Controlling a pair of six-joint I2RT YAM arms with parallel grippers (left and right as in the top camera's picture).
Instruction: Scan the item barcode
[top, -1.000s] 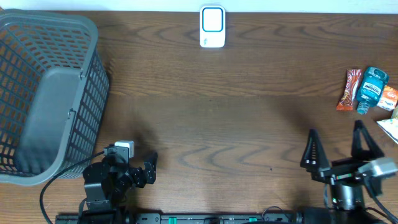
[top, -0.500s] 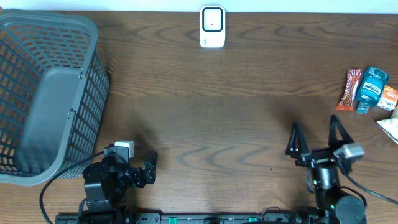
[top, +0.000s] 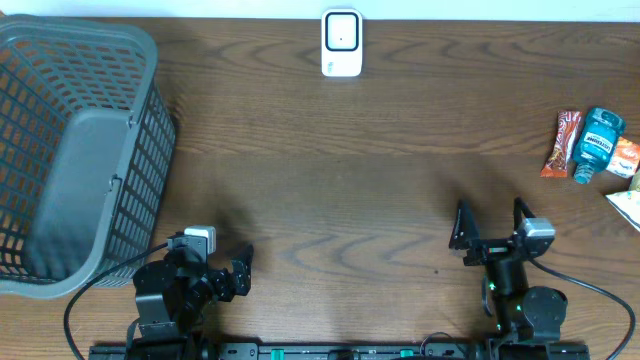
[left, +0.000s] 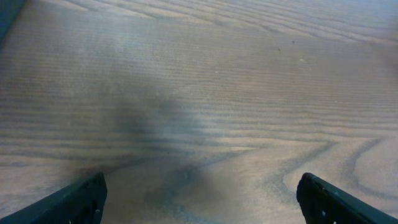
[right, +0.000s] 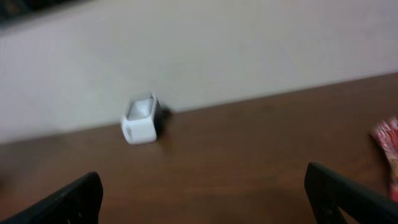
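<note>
A teal bottle (top: 597, 143) lies at the table's (top: 330, 170) far right edge, between a red packet (top: 564, 143) and an orange packet (top: 626, 157), touching both, with a pale wrapper (top: 627, 205) just below them. The white scanner (top: 342, 43) stands at the middle of the far edge. The right gripper (top: 491, 215) hovers near the front edge, well apart from the bottle, jaws spread wide and holding nothing. The left gripper (left: 202, 180) sits low at front left, jaws also spread and holding nothing, beside a grey basket (top: 140, 60).
</note>
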